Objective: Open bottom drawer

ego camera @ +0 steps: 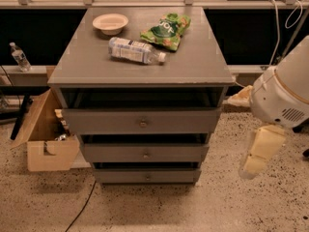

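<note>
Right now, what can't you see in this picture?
Camera view:
- Inside the bottom drawer: lost in the dark gap under the middle drawer.
- Inside the cardboard box: mostly hidden by its own walls and the cabinet.
- The arm above the gripper, which hangs low to the cabinet's right, apart from the drawers: cut off by the right edge.

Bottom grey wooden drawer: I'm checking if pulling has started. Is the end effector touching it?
Apart. The camera view shows the cream end effector hanging right of the cabinet, with speckled floor between it and the slim grey bottom drawer.
</note>
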Robot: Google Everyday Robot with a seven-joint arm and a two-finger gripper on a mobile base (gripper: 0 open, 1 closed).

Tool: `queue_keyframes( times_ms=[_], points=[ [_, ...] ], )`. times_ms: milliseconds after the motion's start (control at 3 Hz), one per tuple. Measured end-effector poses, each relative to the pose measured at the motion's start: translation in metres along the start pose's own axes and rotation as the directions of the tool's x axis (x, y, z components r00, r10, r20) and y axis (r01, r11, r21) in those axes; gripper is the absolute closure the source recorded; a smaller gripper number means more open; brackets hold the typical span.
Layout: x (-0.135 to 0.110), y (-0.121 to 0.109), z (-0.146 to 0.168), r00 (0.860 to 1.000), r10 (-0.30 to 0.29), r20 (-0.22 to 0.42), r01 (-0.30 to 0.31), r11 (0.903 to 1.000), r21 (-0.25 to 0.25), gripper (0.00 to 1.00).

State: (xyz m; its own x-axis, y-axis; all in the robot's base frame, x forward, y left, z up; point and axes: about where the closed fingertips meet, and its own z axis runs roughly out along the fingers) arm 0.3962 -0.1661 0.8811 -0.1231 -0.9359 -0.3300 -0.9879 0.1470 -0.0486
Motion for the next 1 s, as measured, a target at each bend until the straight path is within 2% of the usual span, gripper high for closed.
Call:
queue_keyframes(
  times_ms=[333,667,1000],
  points=[
    [-0.002,0.000,-0.001,1.000,-0.004,0.005,0.004,1.0000,0.005,0.00],
    [0.002,0.000,0.017,0.999,-0.001,0.032,0.001,1.0000,-0.008,0.00],
    [0.010,0.000,0.086,0.996,-0.027,0.080,0.029,0.9992,-0.027,0.00]
  ],
)
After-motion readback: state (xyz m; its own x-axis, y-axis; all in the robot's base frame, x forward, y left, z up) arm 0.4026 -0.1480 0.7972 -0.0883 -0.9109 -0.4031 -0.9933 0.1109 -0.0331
